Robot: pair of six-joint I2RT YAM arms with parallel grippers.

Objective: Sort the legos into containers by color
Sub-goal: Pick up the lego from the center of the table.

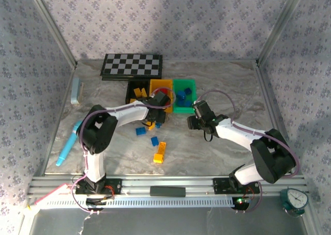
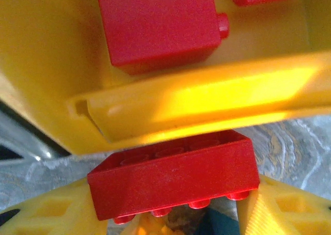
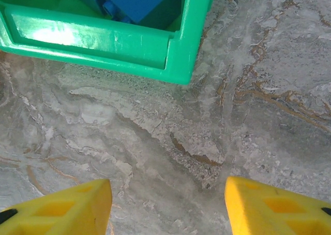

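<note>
Red lego [image 2: 173, 181], a glossy block with a row of studs facing the wrist, lies crosswise between the fingers of the left claw [image 2: 170, 209], which look clamped on its ends. Just ahead of that claw runs the near rim of the yellow container [image 2: 207, 106], with other red legos [image 2: 160, 23] inside beyond it. I judge this to be the delivery step: next, carry the piece forward over the rim and let go. The right claw [image 3: 168, 204] stands apart and empty above the bare surface [image 3: 155, 131], with the green container [image 3: 103, 41] ahead to its left.
</note>
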